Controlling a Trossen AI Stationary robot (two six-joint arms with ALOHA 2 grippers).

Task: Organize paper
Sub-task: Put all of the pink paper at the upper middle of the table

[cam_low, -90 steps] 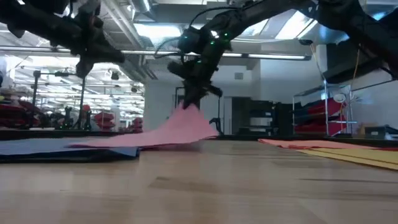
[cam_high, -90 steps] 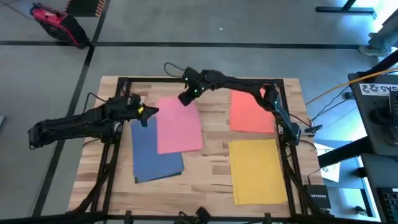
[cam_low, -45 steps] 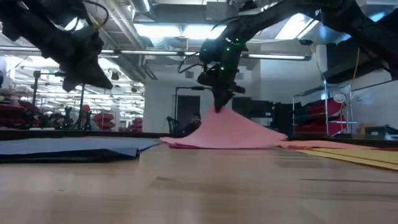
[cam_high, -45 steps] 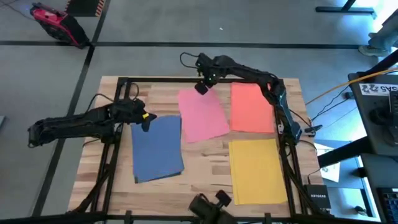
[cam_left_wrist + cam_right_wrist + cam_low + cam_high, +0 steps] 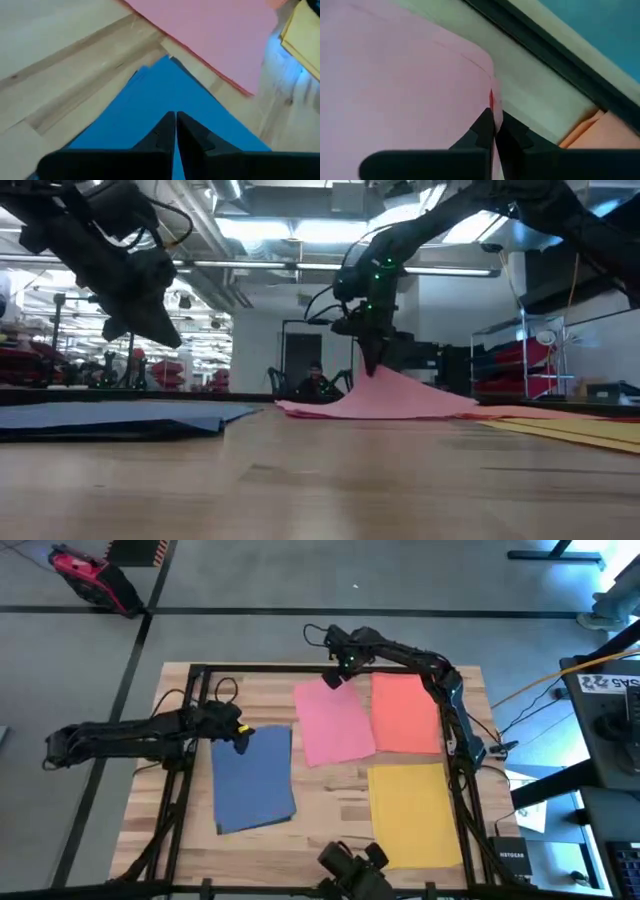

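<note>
Four sheets of paper lie on the wooden table. The blue sheet (image 5: 253, 780) is at the left, the pink sheet (image 5: 335, 725) in the middle, the orange-red sheet (image 5: 405, 712) at the far right and the yellow sheet (image 5: 412, 812) at the near right. My right gripper (image 5: 336, 679) is shut on the pink sheet's far edge. My left gripper (image 5: 240, 738) is shut and hovers just above the blue sheet's far part (image 5: 165, 90), clear of it in the low view (image 5: 165, 332). My right gripper pinches the pink sheet's far edge (image 5: 490, 100) between its two fingertips, coming from above and pointing down. One layer or several, I cannot tell. That edge is raised into a peak (image 5: 377, 372). The rest of the sheet slopes down and lies on the table.
A black frame (image 5: 300, 667) runs around the tabletop. A dark device (image 5: 352, 870) stands at the near edge. In the low view a person (image 5: 315, 380) shows far behind the table. Bare wood (image 5: 330, 810) lies between the blue and yellow sheets.
My right gripper has gone toward the table's right and far edges. It has dragged the pink sheet off the blue one until it lies beside the orange-red sheet. My left gripper has come down toward the blue sheet. The dark device has appeared at the near edge.
</note>
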